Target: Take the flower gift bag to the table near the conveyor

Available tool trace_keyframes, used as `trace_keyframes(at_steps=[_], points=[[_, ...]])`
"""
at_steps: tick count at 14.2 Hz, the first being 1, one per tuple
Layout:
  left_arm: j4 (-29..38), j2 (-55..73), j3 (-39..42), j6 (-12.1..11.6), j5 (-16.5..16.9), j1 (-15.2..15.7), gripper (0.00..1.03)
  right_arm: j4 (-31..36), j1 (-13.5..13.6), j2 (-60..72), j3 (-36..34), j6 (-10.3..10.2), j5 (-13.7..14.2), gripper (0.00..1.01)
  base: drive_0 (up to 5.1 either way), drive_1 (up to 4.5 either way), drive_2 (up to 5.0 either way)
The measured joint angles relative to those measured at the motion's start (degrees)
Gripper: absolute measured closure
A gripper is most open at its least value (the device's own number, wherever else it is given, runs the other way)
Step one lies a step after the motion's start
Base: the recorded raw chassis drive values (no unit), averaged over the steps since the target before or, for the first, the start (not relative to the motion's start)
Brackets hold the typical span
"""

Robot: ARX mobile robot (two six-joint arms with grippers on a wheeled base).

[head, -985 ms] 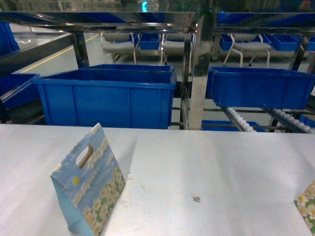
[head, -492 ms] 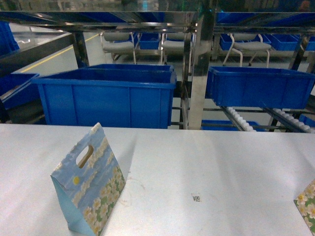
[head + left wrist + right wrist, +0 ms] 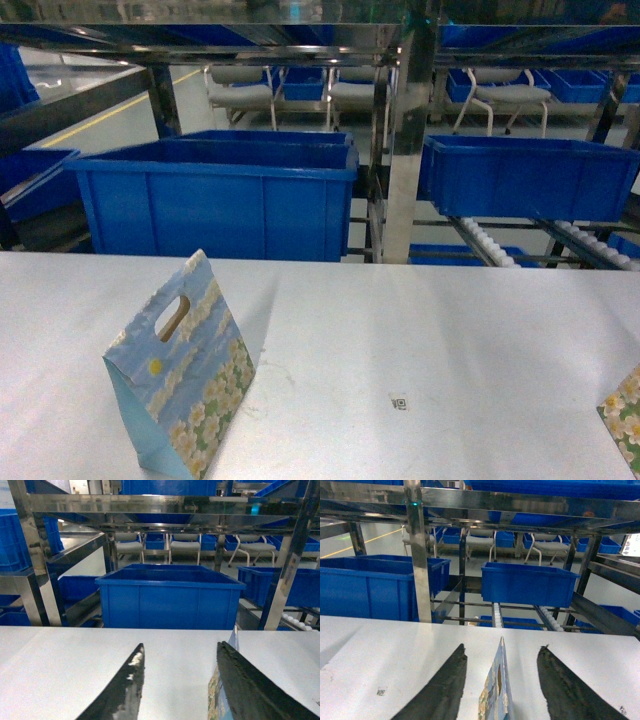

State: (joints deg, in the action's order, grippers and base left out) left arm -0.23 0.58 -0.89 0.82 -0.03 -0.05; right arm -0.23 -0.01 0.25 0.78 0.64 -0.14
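The flower gift bag [image 3: 180,370] stands upright on the left of the white table [image 3: 450,330], pale blue with clouds, an oval handle hole and flowers at its base. In the left wrist view my left gripper [image 3: 181,645] is open; the bag's edge [image 3: 220,695] shows right of centre. My right gripper [image 3: 502,646] is open too, with a second floral bag [image 3: 497,690] standing edge-on between its fingers, not touched. The conveyor [image 3: 490,245] with white rollers lies beyond the table's far edge. Neither gripper shows in the head view.
A large blue bin [image 3: 215,195] and a smaller one [image 3: 525,175] sit on the steel rack behind the table. A steel post [image 3: 405,140] stands between them. The second floral bag's corner [image 3: 625,415] shows at the right edge. A small black mark [image 3: 400,403] is on the tabletop.
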Motion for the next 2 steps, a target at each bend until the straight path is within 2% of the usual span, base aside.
trace_keyframes(at_steps=[2], points=[[0.0, 0.0, 0.0, 0.0, 0.02, 0.0, 0.5, 0.02, 0.0, 0.0, 0.0, 0.0, -0.02, 0.53, 0.0, 0.0, 0.0]])
